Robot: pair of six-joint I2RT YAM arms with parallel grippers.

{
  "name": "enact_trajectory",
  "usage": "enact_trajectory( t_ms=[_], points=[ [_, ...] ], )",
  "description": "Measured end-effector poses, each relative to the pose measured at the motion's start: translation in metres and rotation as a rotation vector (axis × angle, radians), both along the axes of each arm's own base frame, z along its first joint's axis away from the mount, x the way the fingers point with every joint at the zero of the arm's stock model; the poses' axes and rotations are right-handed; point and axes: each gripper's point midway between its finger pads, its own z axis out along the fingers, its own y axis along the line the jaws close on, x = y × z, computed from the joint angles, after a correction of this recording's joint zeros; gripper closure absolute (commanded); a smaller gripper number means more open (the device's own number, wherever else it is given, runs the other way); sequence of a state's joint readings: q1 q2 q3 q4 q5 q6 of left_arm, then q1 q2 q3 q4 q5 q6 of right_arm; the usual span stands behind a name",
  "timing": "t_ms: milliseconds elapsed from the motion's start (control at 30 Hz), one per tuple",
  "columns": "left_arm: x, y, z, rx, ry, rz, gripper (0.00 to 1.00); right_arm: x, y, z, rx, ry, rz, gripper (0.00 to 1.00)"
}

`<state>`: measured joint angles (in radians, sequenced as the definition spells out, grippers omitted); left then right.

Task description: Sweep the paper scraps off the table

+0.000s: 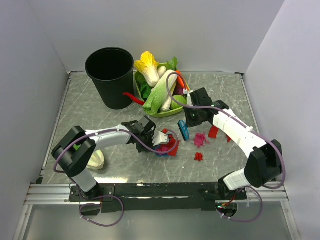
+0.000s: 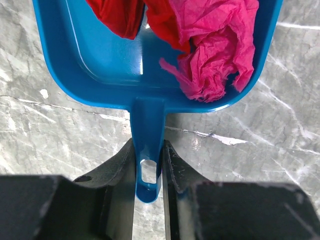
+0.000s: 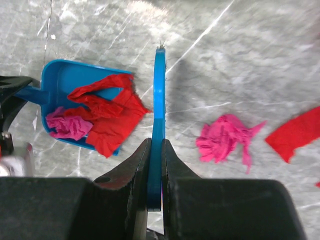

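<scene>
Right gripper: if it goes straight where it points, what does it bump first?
Probably just the bare table. The right gripper holds a blue brush pointing between the dustpan and a pink paper wad, though depth is unclear.

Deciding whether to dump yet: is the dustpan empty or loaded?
Loaded: the dustpan holds a red scrap and a pink wad. A loose wad and a red strip lie outside it on the table.
</scene>
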<state>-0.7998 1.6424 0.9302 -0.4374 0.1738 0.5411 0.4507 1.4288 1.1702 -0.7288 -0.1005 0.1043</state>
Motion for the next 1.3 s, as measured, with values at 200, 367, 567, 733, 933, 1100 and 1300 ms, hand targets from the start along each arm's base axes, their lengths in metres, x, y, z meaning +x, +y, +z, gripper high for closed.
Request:
enact_trajectory(
  t_ms=[200,367,567,733,933,1100,1300],
  points=[
    [-0.005,0.006,0.004,-0.004,0.011,-0.021,0.99,0.009,-0.023,0.025,0.004,-0.090,-0.023,1.00],
    [-0.005,0.003,0.019,-0.037,-0.022,-0.054,0.99,0.009,-0.042,0.043,0.006,-0.132,-0.029,1.00],
    [-0.005,-0.004,0.026,-0.076,-0.029,-0.087,0.99,0.006,-0.059,0.072,-0.003,-0.199,0.008,1.00],
    [0.001,-0.022,0.054,-0.167,-0.064,-0.106,0.99,0.015,-0.092,0.097,-0.031,-0.243,-0.057,1.00],
    [0.008,-0.043,0.121,-0.330,-0.152,-0.112,0.99,0.022,-0.118,0.100,-0.063,-0.253,-0.130,1.00],
    [0.020,-0.057,0.176,-0.422,-0.218,-0.084,0.99,0.024,-0.123,0.099,-0.051,-0.243,-0.155,1.00],
    [0.039,-0.057,0.233,-0.478,-0.264,-0.001,0.99,0.029,-0.121,0.100,0.014,-0.237,-0.195,1.00]
  ],
)
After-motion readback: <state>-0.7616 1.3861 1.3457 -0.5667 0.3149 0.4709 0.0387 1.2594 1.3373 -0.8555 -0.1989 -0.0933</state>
